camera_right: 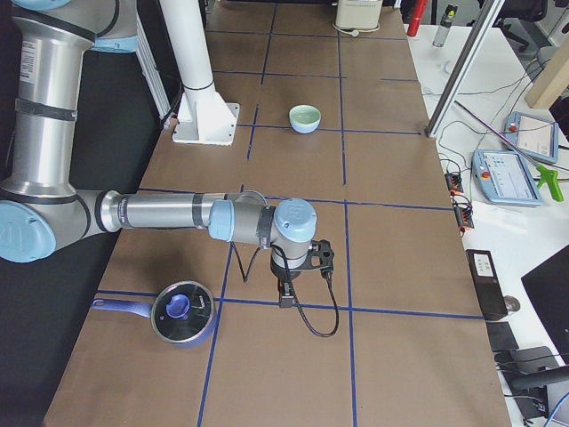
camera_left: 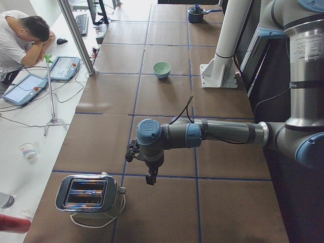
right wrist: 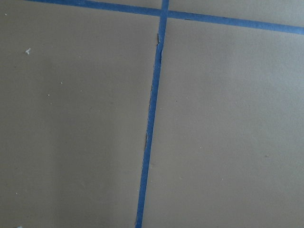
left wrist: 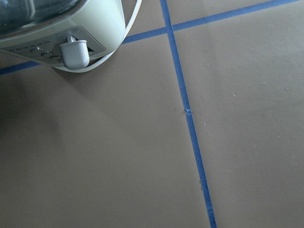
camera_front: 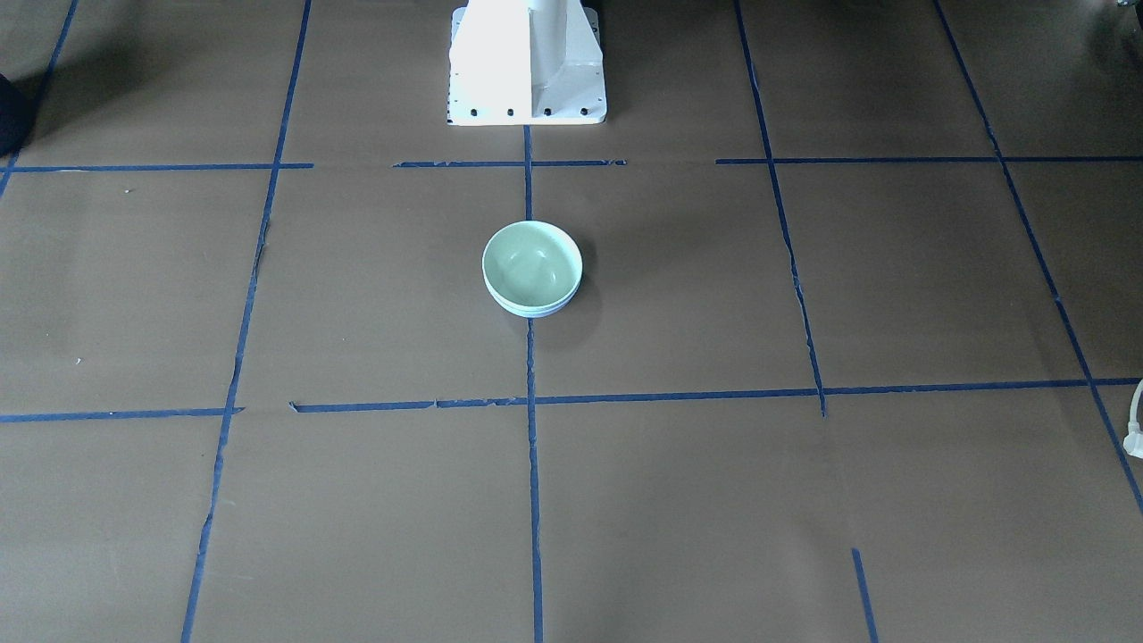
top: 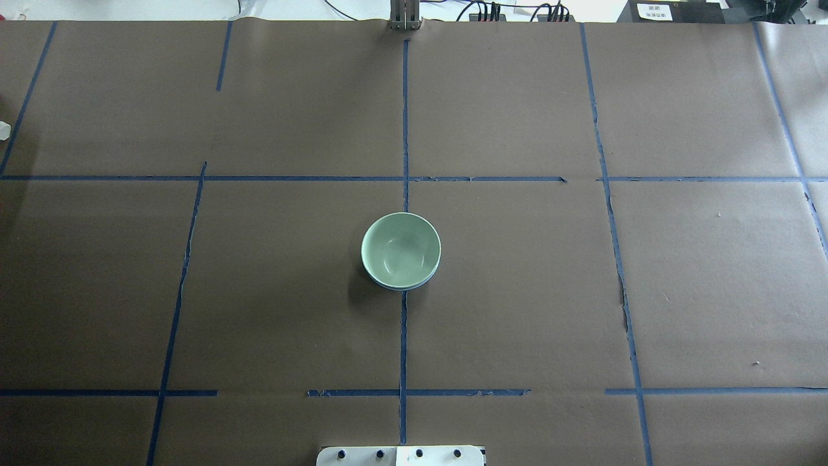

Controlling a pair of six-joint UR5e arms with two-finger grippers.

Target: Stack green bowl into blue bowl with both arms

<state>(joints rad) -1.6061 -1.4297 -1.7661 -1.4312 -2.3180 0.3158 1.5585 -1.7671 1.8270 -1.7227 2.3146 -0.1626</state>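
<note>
The green bowl sits nested inside the blue bowl at the middle of the table, in front of the robot's base. Only a thin blue edge shows under it, as also in the overhead view. The stack shows small in both side views. My left gripper hangs far from the bowls, near a toaster, at the table's left end. My right gripper hangs far from them at the right end, near a pot. I cannot tell whether either is open or shut. The wrist views show only the table and part of the toaster.
A silver toaster with a white cord stands below my left gripper. A blue lidded pot lies next to my right gripper. The white pedestal stands behind the bowls. A person sits beside the table.
</note>
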